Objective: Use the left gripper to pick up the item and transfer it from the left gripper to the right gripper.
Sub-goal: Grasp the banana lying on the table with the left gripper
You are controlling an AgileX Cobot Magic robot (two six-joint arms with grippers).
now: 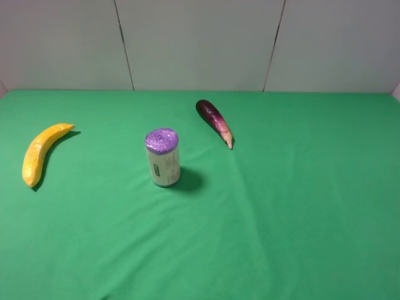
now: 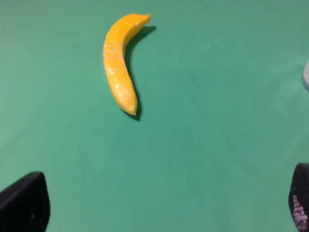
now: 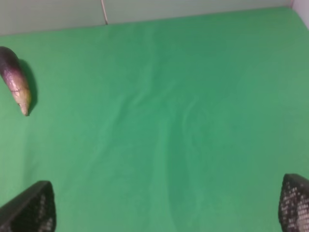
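The left gripper (image 2: 161,208) hangs above the table (image 1: 300,206) with its jaws spread wide and nothing between them. Only the tips of its two black fingers (image 2: 24,203) show, well apart, with bare green cloth between them. The banana (image 2: 118,63) lies ahead of this gripper, apart from both fingers and untouched. The right gripper (image 3: 161,208) is likewise released and empty, its two dark, textured fingertips (image 3: 295,203) set wide over open cloth.

Both grippers appear only in their own wrist views; the high camera shows neither of them, so how the arms stand behind the grippers cannot be told. The high view alone gives the whole layout. The banana (image 1: 42,153) lies flat on the left side of the table, one end nearer and the other pointing farther and to the right. A purple-topped upright roll (image 1: 162,157) stands near the middle. A dark purple eggplant (image 1: 214,122) lies farther back, right of the roll, its pale tip pointing near and right. All three are well apart.

The left wrist view adds the glossy sheen on the banana's skin. The right wrist view catches only the eggplant (image 3: 15,77) at its edge, and no banana.
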